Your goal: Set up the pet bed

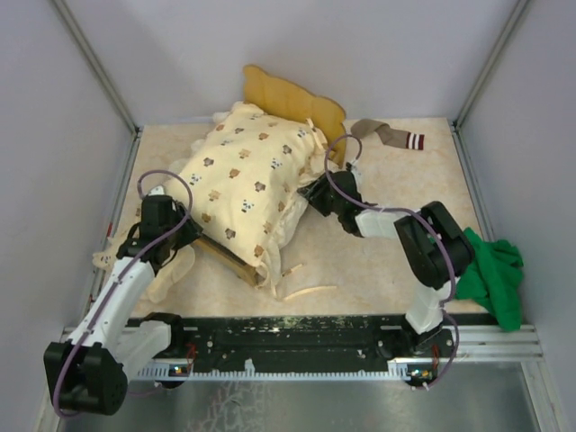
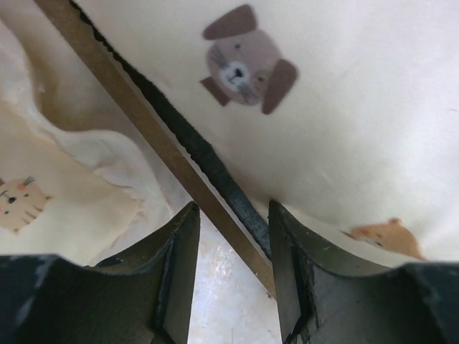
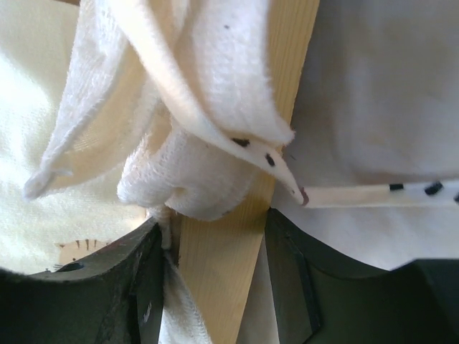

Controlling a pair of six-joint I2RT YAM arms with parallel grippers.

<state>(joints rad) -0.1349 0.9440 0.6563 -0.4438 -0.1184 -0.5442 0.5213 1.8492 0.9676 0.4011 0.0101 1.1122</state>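
Left gripper (image 2: 231, 215): jaws apart, astride foot-end rail (image 2: 154, 136) of pet bed (image 1: 232, 261), dark base fabric (image 2: 193, 147) running alongside. No pinch yet.
Right gripper (image 3: 215, 229): jaws closed on right rail (image 3: 219, 294). Finger against rail one side, bunched quilt (image 3: 201, 143) hem wedged other side.
Read: one arm at foot end, one at right side of bed, likely so frame can be shifted or squared without twisting.
Bed mid-table, angled, headboard (image 1: 288, 94) at far end. Quilt draped over bed hides most of frame.
Green cloth (image 1: 490, 274) well apart, right of bed.
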